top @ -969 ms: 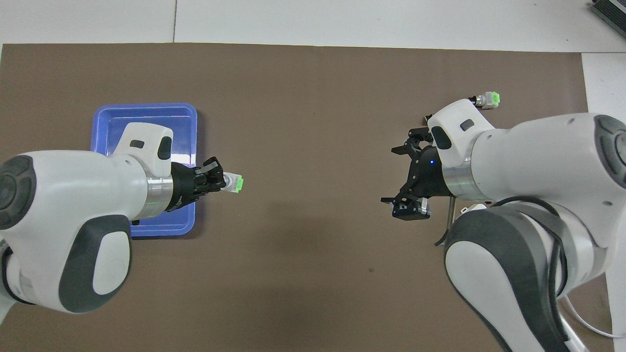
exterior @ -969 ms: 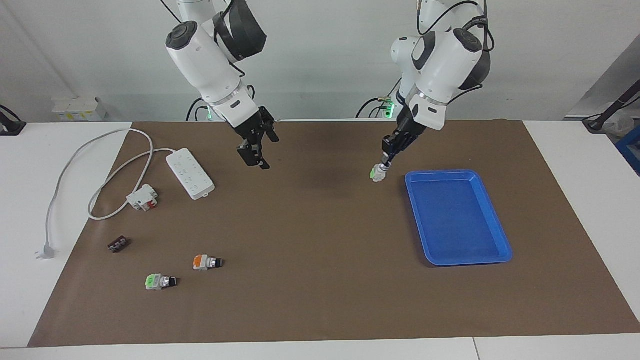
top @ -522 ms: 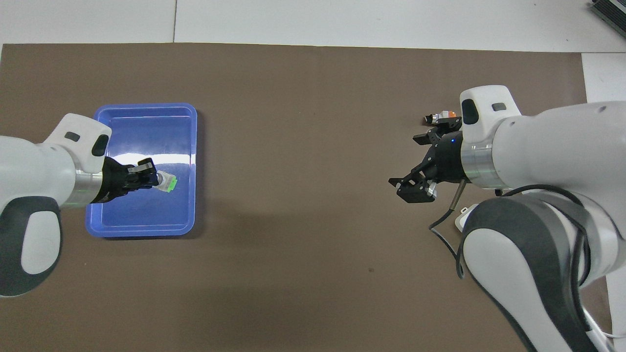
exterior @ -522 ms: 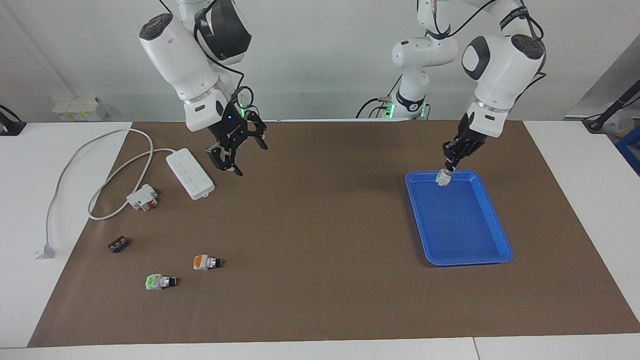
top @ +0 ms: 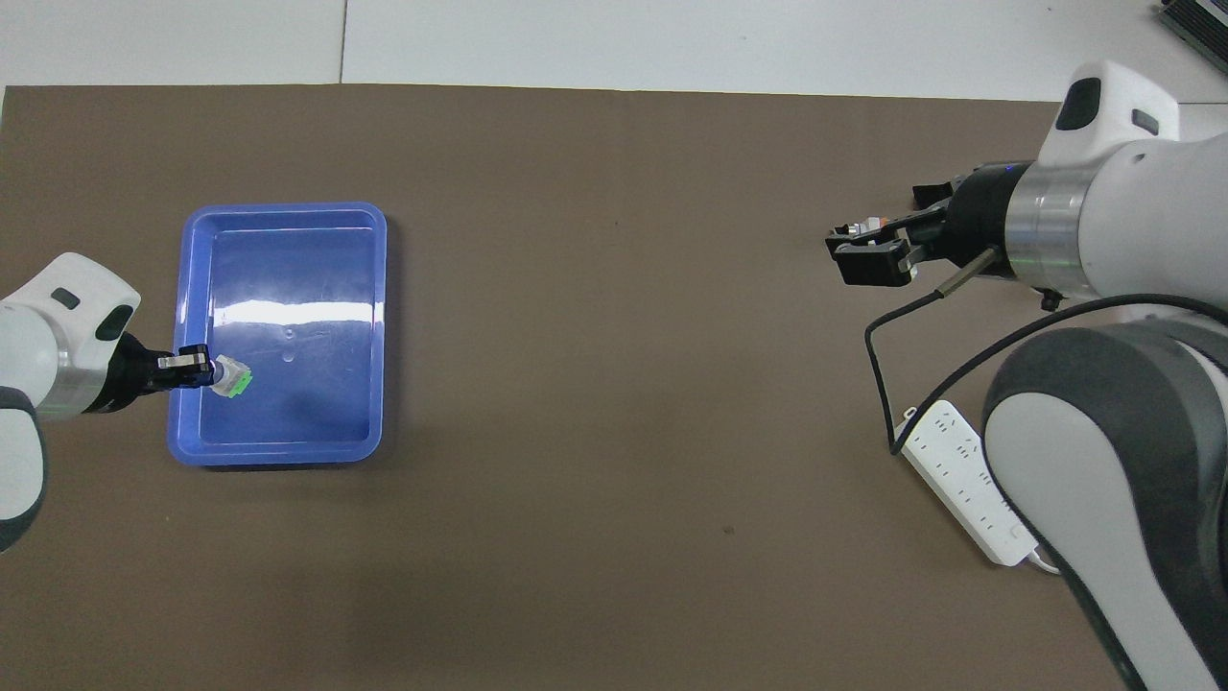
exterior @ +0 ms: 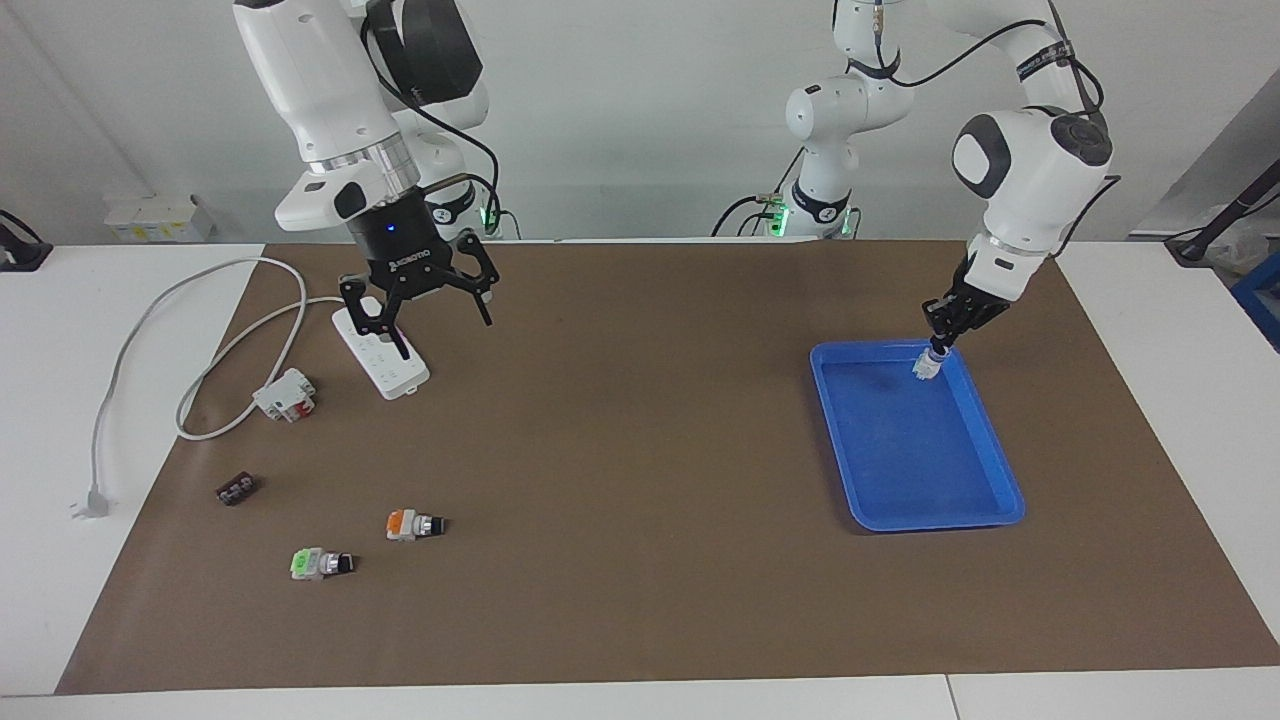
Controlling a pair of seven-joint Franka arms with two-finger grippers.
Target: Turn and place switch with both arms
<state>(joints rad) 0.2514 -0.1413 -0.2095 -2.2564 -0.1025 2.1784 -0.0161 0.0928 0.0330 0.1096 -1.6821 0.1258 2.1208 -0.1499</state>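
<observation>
The switch, whitish-grey with a small pale green block, hangs from my left gripper, which is shut on its knob end. It is held above the blue tray, over the side at the left arm's end. It does not touch the tray floor. In the overhead view the switch shows just inside the tray wall, at the tip of my left gripper. My right gripper is open and empty, raised over the mat; it also shows in the overhead view.
The white power strip's cable loops toward the right arm's end of the table. A white and red breaker, a dark block, an orange-block switch and a bright green-block switch lie on the brown mat there.
My left gripper carried the switch from over the mat beside the tray to above the tray and lowered it partway. My right arm swung back toward its own end, over the mat.
</observation>
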